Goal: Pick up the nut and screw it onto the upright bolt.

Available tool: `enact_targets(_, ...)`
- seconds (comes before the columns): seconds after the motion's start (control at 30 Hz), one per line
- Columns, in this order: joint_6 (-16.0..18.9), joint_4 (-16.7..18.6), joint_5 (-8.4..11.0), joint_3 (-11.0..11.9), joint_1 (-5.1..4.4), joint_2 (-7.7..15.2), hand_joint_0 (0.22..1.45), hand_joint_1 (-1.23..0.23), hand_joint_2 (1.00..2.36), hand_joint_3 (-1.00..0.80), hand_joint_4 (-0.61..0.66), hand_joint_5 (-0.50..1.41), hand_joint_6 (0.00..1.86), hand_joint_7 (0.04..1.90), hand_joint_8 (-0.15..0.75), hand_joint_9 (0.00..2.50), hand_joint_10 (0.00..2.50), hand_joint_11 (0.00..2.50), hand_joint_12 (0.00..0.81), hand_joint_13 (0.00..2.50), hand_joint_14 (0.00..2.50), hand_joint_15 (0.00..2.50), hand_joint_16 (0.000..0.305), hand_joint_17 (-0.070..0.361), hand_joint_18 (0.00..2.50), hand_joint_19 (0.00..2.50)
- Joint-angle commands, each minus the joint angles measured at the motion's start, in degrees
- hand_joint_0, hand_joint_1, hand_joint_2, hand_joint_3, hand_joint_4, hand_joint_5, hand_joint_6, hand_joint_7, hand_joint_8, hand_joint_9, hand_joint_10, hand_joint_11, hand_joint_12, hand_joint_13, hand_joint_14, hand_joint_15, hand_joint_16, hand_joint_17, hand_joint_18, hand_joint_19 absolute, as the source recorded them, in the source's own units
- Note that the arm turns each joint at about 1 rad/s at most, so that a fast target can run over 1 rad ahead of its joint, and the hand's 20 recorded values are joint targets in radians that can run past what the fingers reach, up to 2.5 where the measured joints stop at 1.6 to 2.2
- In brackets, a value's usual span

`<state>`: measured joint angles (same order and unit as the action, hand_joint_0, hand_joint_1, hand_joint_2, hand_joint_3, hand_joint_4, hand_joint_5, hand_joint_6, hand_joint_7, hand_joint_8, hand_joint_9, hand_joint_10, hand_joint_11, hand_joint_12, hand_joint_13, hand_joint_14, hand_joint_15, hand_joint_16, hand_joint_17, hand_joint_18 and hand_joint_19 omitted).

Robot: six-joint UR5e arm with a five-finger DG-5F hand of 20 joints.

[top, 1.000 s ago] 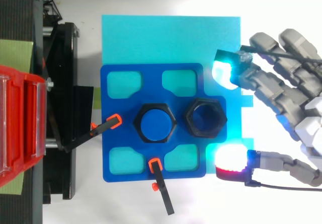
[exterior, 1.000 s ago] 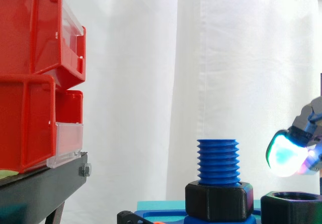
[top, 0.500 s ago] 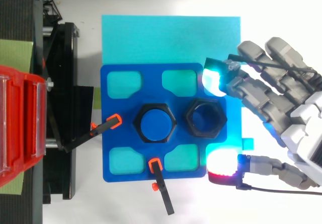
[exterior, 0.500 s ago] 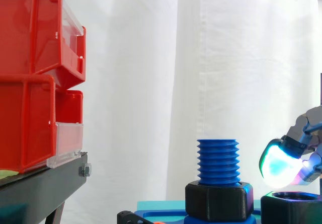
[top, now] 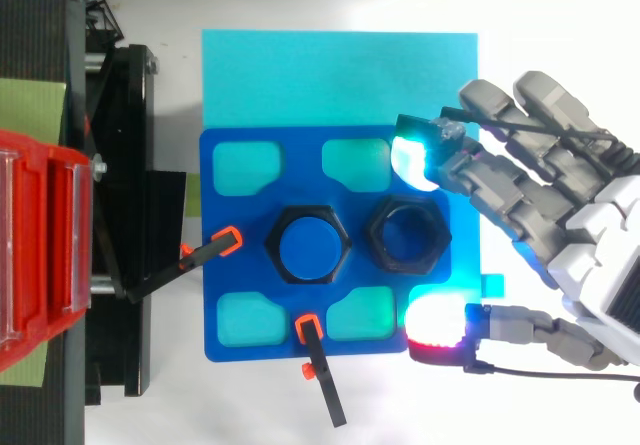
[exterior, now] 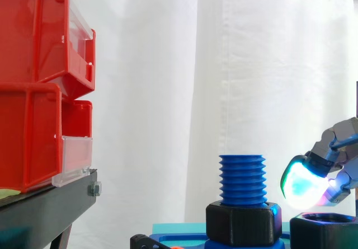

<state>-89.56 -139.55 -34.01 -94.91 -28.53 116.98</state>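
Seen from above, the robot hand hovers at the right edge of a blue fixture plate. Its fingers are spread wide and hold nothing. The loose black nut sits on the plate, roughly between thumb and fingers, just beside the upright blue bolt. An off-centre grasp would probably push the nut aside or catch the bolt.

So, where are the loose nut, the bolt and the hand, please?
loose nut point(top: 437, 235): top view, right side of its rim.
bolt point(exterior: 241, 179): side view, middle of its thread.
hand point(top: 600, 265): top view, its palm.
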Motion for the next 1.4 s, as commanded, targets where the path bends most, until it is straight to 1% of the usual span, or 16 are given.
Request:
enact_targets(0.0, 0.0, -0.9, -1.23, 0.0, 0.49, 0.0, 0.40, -0.58, 1.00, -0.50, 0.29, -0.23, 0.50, 0.86, 0.332, 0.39, 0.00, 0.00, 0.444, 0.28, 0.00, 0.00, 0.061, 0.137, 0.17, 0.00)
enact_targets(0.1, 0.0, -1.1, -2.02, 0.0, 1.02, 0.0, 0.43, -0.60, 1.00, -0.50, 0.30, -0.22, 0.50, 0.90, 0.323, 0.39, 0.00, 0.00, 0.432, 0.28, 0.00, 0.00, 0.058, 0.130, 0.16, 0.00)
enact_targets(0.3, 0.0, -1.1, -2.11, 0.0, 1.19, 0.0, 0.45, -0.61, 1.00, -0.50, 0.30, -0.22, 0.50, 0.94, 0.319, 0.39, 0.00, 0.00, 0.422, 0.29, 0.00, 0.00, 0.056, 0.126, 0.17, 0.00)
enact_targets(0.37, 0.1, -1.4, -2.64, 0.0, 1.28, 0.1, 0.45, -0.61, 1.00, -0.50, 0.31, -0.22, 0.50, 0.95, 0.317, 0.40, 0.00, 0.00, 0.421, 0.29, 0.00, 0.00, 0.056, 0.126, 0.17, 0.00)
enact_targets(0.5, 0.1, -1.9, -3.08, 0.0, 1.46, 0.1, 0.46, -0.62, 1.00, -0.50, 0.31, -0.21, 0.50, 1.00, 0.318, 0.41, 0.00, 0.00, 0.419, 0.30, 0.00, 0.00, 0.055, 0.124, 0.18, 0.00)
enact_targets(0.77, 0.1, -2.2, -3.52, 0.0, 1.63, 0.1, 0.47, -0.63, 1.00, -0.50, 0.33, -0.19, 0.50, 1.09, 0.317, 0.42, 0.00, 0.01, 0.412, 0.32, 0.00, 0.00, 0.054, 0.121, 0.21, 0.00)
enact_targets(0.97, 0.1, -2.3, -3.78, 0.0, 1.63, 0.1, 0.48, -0.63, 1.00, -0.50, 0.33, -0.18, 0.50, 1.21, 0.317, 0.44, 0.00, 0.03, 0.409, 0.35, 0.00, 0.00, 0.052, 0.118, 0.25, 0.00)
enact_targets(1.1, 0.1, -3.3, -3.87, 0.0, 1.81, 0.1, 0.49, -0.63, 1.00, -0.50, 0.33, -0.16, 0.50, 1.35, 0.319, 0.47, 0.00, 0.04, 0.401, 0.38, 0.00, 0.00, 0.051, 0.115, 0.28, 0.00)
enact_targets(1.13, 0.1, -3.4, -3.96, 0.0, 1.81, 0.1, 0.49, -0.63, 1.00, -0.50, 0.33, -0.17, 0.50, 1.35, 0.318, 0.47, 0.00, 0.05, 0.400, 0.38, 0.00, 0.00, 0.051, 0.115, 0.29, 0.00)
enact_targets(1.3, 0.1, -4.1, -4.39, 0.0, 1.90, 0.1, 0.50, -0.62, 1.00, -0.50, 0.32, -0.18, 0.60, 1.24, 0.320, 0.50, 0.00, 0.06, 0.391, 0.40, 0.00, 0.00, 0.050, 0.111, 0.32, 0.00)
enact_targets(1.37, 0.6, -4.1, -4.39, 0.0, 1.90, 0.1, 0.50, -0.62, 1.00, -0.50, 0.32, -0.18, 0.61, 1.22, 0.320, 0.51, 0.00, 0.06, 0.390, 0.41, 0.00, 0.00, 0.049, 0.111, 0.32, 0.00)
